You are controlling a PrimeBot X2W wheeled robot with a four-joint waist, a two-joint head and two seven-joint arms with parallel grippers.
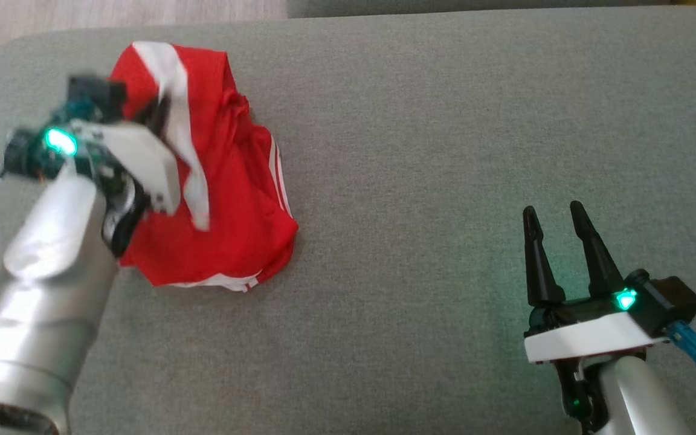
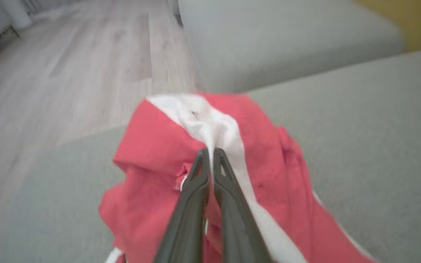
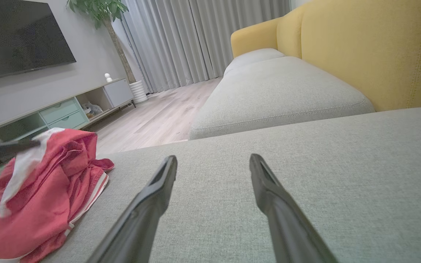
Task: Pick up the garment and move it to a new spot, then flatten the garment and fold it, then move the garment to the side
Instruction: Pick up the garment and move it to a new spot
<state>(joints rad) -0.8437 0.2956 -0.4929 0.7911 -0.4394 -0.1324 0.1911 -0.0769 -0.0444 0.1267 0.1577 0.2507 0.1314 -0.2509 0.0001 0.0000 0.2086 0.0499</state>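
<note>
Far left, across the wood floor (image 3: 159, 117): a low cabinet (image 3: 60, 111), one open compartment with small pale items too blurred to name. Next to it, a white pot (image 3: 137, 91) with a leafy plant (image 3: 97, 9) in it. Then the left gripper (image 2: 210, 150), fingers pressed together on a white band of the red garment (image 1: 233, 199), peaked at the grip, lower folds heaped on the grey sofa cushion (image 1: 444, 151) near its left end. Well to the right, the right gripper (image 1: 552, 208), fingers spread apart above bare cushion.
</note>
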